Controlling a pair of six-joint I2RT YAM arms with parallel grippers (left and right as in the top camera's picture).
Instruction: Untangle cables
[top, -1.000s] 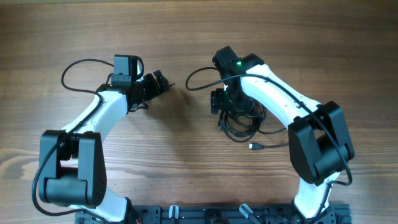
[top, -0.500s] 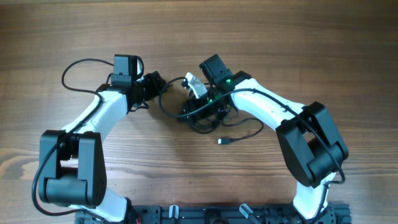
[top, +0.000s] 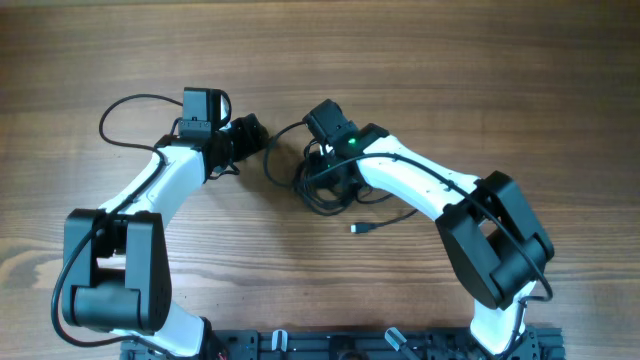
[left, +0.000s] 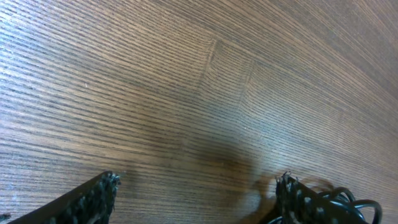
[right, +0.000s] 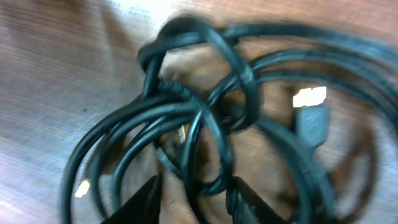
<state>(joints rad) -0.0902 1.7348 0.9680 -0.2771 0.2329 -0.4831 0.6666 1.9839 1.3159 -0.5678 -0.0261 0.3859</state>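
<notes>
The cables (top: 322, 203) lie as a tangled black coil on the wooden table, mid-table between the two arms, with one plug end (top: 357, 228) trailing toward the front. My right gripper (top: 318, 172) is down in the coil. In the right wrist view its fingers have narrowed round a few looped cable strands (right: 186, 106), close to a plug (right: 311, 118); the right gripper (right: 193, 190) is still closing on them. My left gripper (top: 258, 133) stands open just left of the coil, over bare wood. In the left wrist view the left gripper (left: 196, 183) holds nothing, and the cables (left: 357, 205) show beside its right fingertip.
The left arm's own thick wire (top: 118, 112) loops out over the table at the back left. A black rail (top: 350, 345) runs along the front edge. Both arm bases stand at the front corners.
My right gripper has swung left toward the left gripper, dragging the coil with it, and its jaws have narrowed onto the strands. The left arm has stayed in place.
</notes>
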